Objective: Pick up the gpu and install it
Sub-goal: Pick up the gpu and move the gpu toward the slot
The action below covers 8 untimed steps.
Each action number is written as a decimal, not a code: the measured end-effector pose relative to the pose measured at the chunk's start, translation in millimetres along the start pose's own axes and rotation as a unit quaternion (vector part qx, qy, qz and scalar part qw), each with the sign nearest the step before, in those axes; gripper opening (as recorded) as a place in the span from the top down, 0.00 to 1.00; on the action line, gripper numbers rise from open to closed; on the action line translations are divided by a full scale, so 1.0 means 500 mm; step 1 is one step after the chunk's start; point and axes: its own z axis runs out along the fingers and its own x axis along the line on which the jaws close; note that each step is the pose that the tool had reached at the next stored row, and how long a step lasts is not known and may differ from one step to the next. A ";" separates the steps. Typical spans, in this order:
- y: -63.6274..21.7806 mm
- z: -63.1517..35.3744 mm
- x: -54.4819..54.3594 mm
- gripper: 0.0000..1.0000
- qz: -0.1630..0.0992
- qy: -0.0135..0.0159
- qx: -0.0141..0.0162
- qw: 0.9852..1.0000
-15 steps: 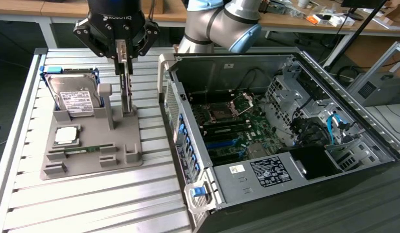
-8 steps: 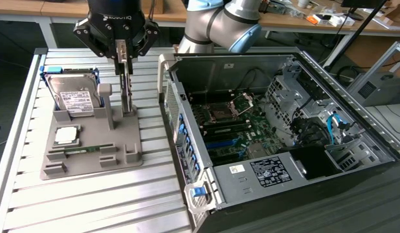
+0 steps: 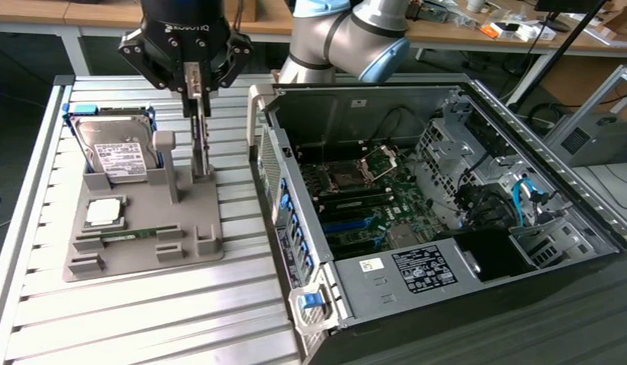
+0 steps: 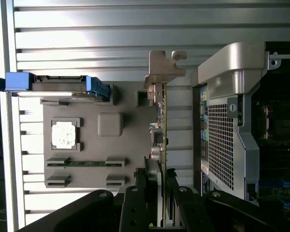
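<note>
The gpu (image 3: 198, 144) is held on edge at the grey parts holder (image 3: 197, 247), a thin dark card with its lower end toward the holder's upright slot. My gripper (image 3: 195, 90) hangs straight above it, shut on the card's top edge. From the wrist, the gpu (image 4: 163, 121) is seen edge-on with its silvery bracket (image 4: 163, 67) at the far end, and my gripper (image 4: 160, 180) has a black finger pressed on each side. I cannot tell whether the card has lifted clear of the holder.
The open computer case (image 3: 557, 182) lies to the exterior view's right, its motherboard (image 3: 364, 198) exposed. On the holder are a hard drive (image 3: 116, 148), a processor (image 3: 103, 211) and a green memory stick (image 3: 131, 236). The slatted metal table (image 3: 141, 319) surrounds them.
</note>
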 end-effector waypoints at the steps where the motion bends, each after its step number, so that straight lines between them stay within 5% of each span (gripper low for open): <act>1: 0.000 0.000 -0.003 0.73 0.000 0.000 0.000 1.000; 8: 0.001 0.001 -0.038 0.73 0.000 0.000 0.001 1.000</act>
